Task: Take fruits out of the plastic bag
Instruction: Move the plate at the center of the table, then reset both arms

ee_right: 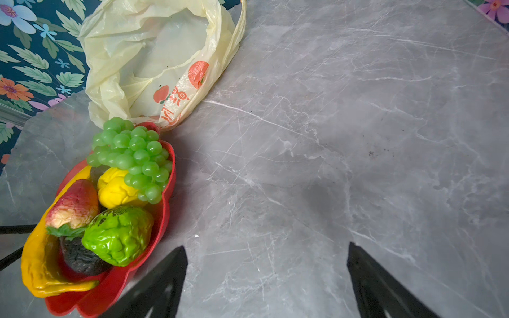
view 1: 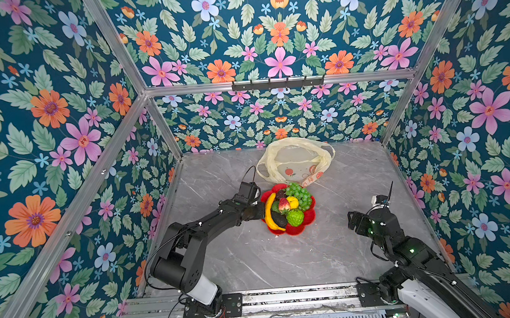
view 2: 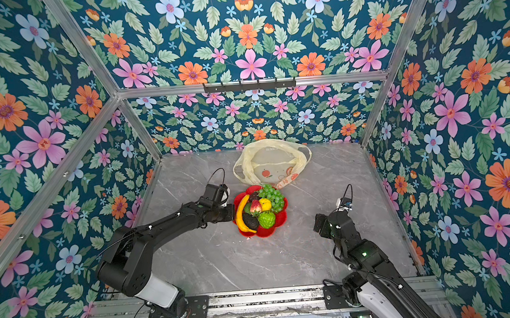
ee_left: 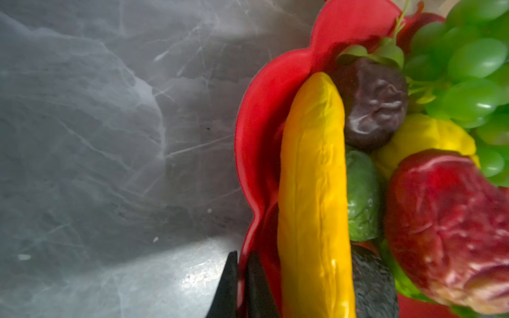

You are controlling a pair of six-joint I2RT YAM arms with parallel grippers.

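Robot test booth: aluminium frame [view 1: 181,89], floral-papered walls [view 1: 45,119], marble-look tabletop [view 1: 331,252], arms [view 1: 209,221] on a base rail [view 1: 297,296]

The grey marble-patterned counter [view 1: 285,265] carries a red flower-shaped dish [view 1: 295,231] at about its middle. Directly behind the dish, toward the back wall, a crumpled pale yellow plastic bag [view 1: 295,160] lies slumped and open-mouthed, its printed edge meeting the dish's far rim. A tiny white speck [ee_right: 196,236] sits just beside the dish.
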